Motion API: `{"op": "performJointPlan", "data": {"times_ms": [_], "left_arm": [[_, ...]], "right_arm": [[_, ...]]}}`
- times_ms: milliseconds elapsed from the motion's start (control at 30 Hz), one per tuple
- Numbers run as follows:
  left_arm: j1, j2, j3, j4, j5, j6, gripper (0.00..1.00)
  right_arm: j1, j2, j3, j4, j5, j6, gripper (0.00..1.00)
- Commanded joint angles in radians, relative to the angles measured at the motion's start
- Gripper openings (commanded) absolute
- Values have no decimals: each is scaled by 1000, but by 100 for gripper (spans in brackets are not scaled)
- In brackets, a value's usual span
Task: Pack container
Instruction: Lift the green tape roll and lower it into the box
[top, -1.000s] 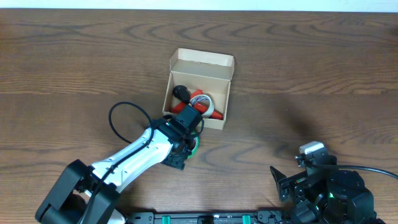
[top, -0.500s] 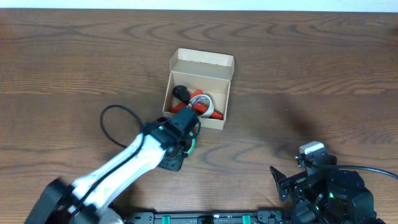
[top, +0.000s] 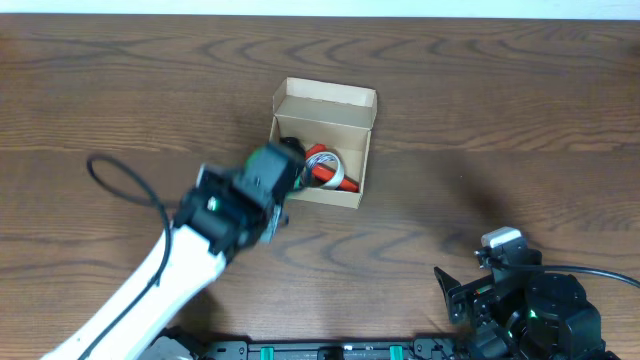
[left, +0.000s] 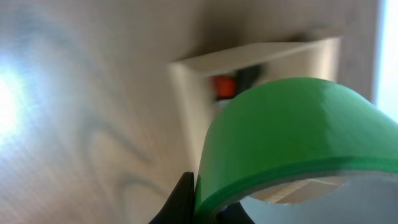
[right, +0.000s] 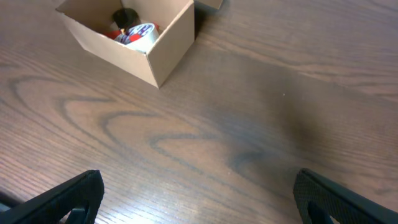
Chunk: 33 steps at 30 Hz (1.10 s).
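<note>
The container (top: 323, 102) is an open tan cardboard box at the table's middle, its flap lid folded back on the far side. Inside lie a white tape roll (top: 327, 160), a red item (top: 322, 176) and a black item (top: 290, 148). My left gripper (top: 272, 172) hangs raised at the box's near-left corner, shut on a green tape roll (top: 263, 157). In the left wrist view the green roll (left: 292, 124) fills the right side, its rim pinched in my left gripper (left: 203, 202), with the container (left: 186, 81) beyond. My right gripper (right: 199, 199) stands open over bare wood.
The left arm's black cable (top: 125, 180) loops out to the left of the arm. The right arm (top: 530, 300) rests at the near right edge of the table. In the right wrist view the container (right: 168, 43) stands at the upper left.
The left gripper shut on the green tape roll near the box's front, then lifted it off the table and carried it toward the box's left side. The right arm stayed still.
</note>
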<state>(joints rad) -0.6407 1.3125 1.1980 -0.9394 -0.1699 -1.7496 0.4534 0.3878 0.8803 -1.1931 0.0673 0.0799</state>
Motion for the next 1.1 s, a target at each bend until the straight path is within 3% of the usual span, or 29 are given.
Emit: {"op": "performJointPlan", "data": {"times_ms": [0, 267, 500, 1067], "left_arm": [[54, 127, 164, -16, -40, 186, 6], [124, 393, 355, -28, 72, 231, 6], [124, 510, 362, -24, 161, 216, 6], [124, 704, 362, 42, 216, 174, 6]], "right_arm": [[-8, -2, -2, 0, 8, 13, 99], [-8, -2, -2, 0, 8, 13, 99], [-8, -2, -2, 0, 8, 13, 99], [-8, -2, -2, 0, 8, 13, 99]]}}
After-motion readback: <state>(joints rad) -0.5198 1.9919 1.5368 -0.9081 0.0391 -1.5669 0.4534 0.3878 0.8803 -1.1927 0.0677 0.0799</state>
